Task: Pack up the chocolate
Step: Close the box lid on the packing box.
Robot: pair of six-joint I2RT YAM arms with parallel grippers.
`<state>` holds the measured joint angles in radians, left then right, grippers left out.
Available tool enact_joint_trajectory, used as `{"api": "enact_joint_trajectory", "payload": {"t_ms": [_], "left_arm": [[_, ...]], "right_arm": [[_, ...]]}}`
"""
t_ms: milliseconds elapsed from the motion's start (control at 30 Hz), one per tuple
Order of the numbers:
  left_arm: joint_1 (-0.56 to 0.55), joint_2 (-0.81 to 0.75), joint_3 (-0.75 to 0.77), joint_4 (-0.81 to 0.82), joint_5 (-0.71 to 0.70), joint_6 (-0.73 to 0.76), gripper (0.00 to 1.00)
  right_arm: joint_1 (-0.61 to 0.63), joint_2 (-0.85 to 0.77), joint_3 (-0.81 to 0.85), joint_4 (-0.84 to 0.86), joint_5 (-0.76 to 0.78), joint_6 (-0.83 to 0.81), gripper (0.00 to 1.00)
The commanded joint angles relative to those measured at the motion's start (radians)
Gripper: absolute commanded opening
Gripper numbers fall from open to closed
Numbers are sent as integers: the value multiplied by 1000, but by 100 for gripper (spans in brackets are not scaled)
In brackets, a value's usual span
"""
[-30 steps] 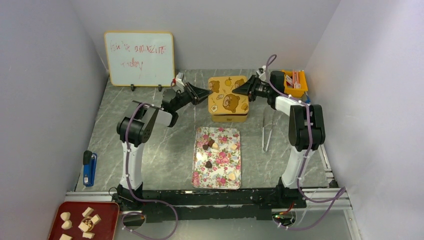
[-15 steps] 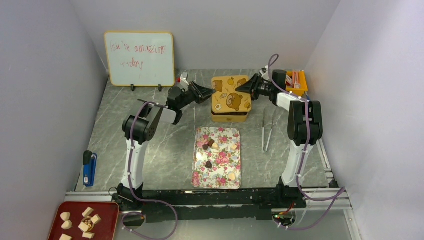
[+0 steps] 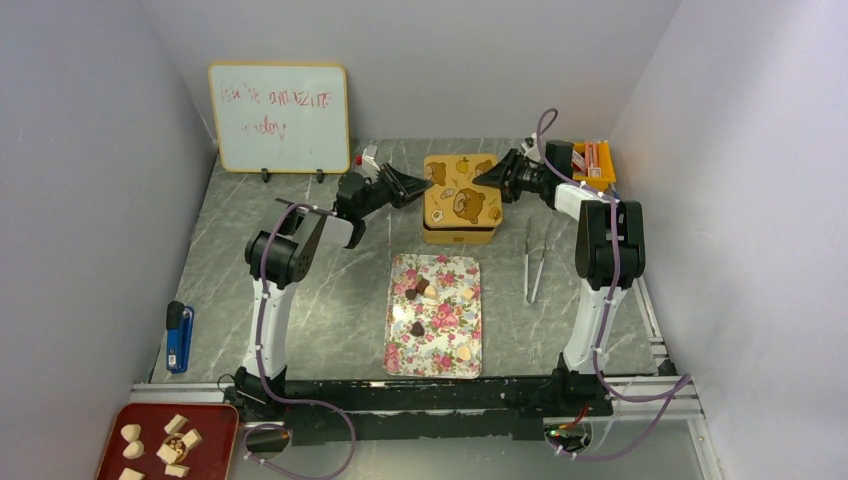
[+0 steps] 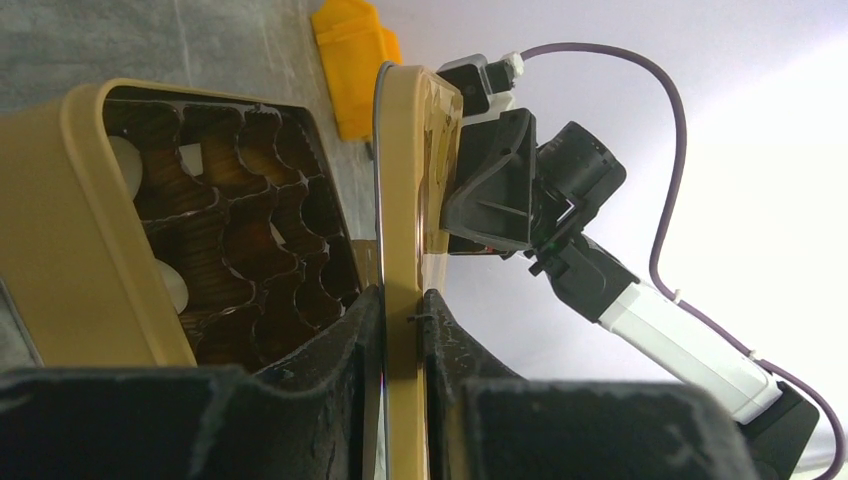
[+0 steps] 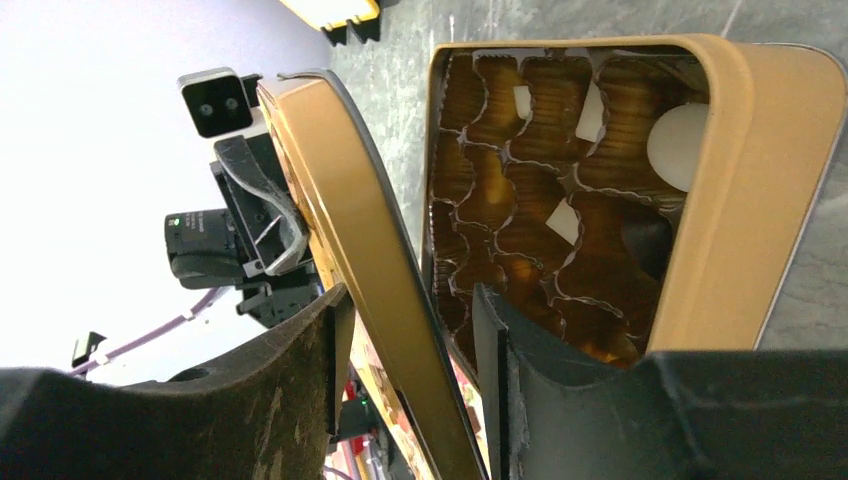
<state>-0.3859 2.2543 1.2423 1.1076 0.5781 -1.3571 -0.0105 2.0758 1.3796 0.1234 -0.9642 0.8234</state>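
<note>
Top view: most of the chocolate (image 3: 417,328) lies on the floral tray (image 3: 400,352) at mid-table. We count dark pieces near the tray's 11 o'clock corner and its centre, and tan ones toward 2 and 5 o'clock. At 12 o'clock from the tray stands the gold tin (image 3: 458,237), with the bear-printed lid (image 3: 458,195) over it. The left gripper (image 3: 410,187) meets the lid at its 9 o'clock edge and the right gripper (image 3: 487,180) at its 3 o'clock edge. Left wrist view: the left fingers (image 4: 340,350) press on the lid rim from both sides and pinch it. The lid stands off the tin's base, so we see into the brown fluted cups (image 4: 250,240), where a few round cream pieces (image 4: 125,160) sit. Right wrist view: the right jaws are spread with the lid rim between them. The rim lies close against one finger (image 5: 290,390), and a clear gap shows before the other, so this side is not clamping. Steel tongs (image 3: 535,262) lie at 3 o'clock from the tray, just beside the right arm. The whiteboard (image 3: 280,118) leans at 10 o'clock against the back wall. A yellow bin (image 3: 592,180) is at 1 o'clock, behind the right gripper. A blue tool (image 3: 178,338) lies at 9 o'clock by the left wall. A red tray (image 3: 210,425) with pale chunks (image 3: 176,424) is at 7 o'clock, beyond the table's near edge.
</note>
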Motion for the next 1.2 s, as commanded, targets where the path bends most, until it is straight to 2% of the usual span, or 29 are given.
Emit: {"api": "enact_joint_trajectory", "payload": {"t_ms": [0, 367, 733, 1167], "left_arm": [[20, -15, 20, 30, 0, 36, 5], [39, -13, 12, 18, -9, 39, 5], [35, 17, 43, -3, 20, 43, 5], [28, 44, 51, 88, 22, -37, 5]], "right_arm": [[-34, 2, 48, -36, 79, -59, 50], [-42, -1, 78, -117, 122, -124, 50], [-42, 9, 85, -108, 122, -116, 50], [-42, 9, 75, -116, 105, -135, 50]]}}
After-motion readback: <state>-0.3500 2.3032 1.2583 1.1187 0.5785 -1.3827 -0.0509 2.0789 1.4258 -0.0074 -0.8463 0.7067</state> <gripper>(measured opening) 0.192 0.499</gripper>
